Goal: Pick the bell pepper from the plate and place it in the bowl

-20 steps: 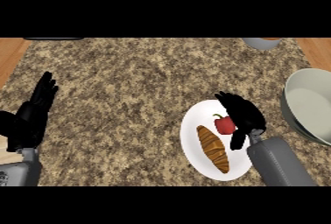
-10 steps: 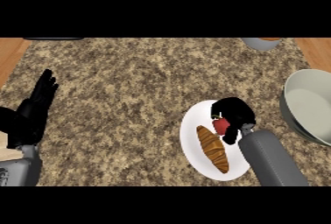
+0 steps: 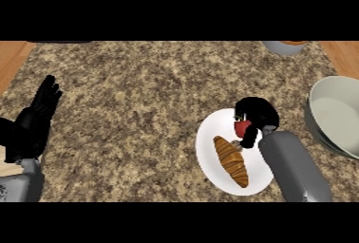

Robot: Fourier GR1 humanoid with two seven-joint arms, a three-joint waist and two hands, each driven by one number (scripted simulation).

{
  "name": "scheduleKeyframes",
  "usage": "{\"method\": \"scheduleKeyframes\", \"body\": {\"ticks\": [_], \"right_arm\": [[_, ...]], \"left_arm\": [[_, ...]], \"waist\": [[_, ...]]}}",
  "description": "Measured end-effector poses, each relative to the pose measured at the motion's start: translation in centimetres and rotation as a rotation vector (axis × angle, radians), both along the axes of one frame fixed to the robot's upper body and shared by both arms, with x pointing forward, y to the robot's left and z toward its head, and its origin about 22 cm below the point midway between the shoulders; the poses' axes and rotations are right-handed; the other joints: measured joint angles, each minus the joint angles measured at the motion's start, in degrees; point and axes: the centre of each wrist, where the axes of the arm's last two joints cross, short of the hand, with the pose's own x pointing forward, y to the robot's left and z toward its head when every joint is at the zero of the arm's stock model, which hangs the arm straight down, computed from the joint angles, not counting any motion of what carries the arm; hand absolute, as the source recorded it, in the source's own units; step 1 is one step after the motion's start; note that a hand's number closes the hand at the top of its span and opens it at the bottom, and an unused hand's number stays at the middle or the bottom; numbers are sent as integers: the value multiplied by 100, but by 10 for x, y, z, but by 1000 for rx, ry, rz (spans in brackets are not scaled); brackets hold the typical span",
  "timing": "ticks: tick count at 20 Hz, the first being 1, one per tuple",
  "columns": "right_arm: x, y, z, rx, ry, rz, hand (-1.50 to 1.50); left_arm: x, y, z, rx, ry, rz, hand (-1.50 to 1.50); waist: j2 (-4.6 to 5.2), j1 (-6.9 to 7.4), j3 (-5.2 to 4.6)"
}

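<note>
The right hand [image 3: 256, 114] bends down over the plate [image 3: 209, 140], fingers curled round the bell pepper [image 3: 242, 127] at its 1 o'clock side. The bowl [image 3: 336, 118] sits at the plate's 3 o'clock. The left hand [image 3: 35, 124] rests open, fingers up, at 9 o'clock.

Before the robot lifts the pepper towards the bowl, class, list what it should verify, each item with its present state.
1. Right hand curled round the bell pepper: ok.
2. Pepper lifted off the plate: cannot tell.
3. Pastry outside the grasp: ok.
4. Bowl upright, opening up, right of the plate: ok.
5. Left hand open, resting at the view's left, away from the path: ok.
</note>
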Motion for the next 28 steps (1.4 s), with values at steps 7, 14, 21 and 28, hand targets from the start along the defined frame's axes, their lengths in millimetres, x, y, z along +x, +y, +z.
{"method": "scheduleKeyframes", "body": {"ticks": [7, 14, 21, 28], "right_arm": [[36, -26, 33, 3, -21, -643, 150], [73, 6, 101, -128, -215, -889, 150], [82, 27, 181, -218, -573, -950, 150], [70, 10, 214, -203, -724, -1034, 150]], "left_arm": [[4, -5, 6, 0, -11, -16, 0], [10, -8, 6, -8, 4, -13, 0], [2, -3, 0, -2, 9, 2, 0], [1, 0, -2, 1, 4, 16, 0]], "waist": [[80, 91, 36], [52, 82, 39], [-9, -8, 35], [-10, -85, 39]]}}
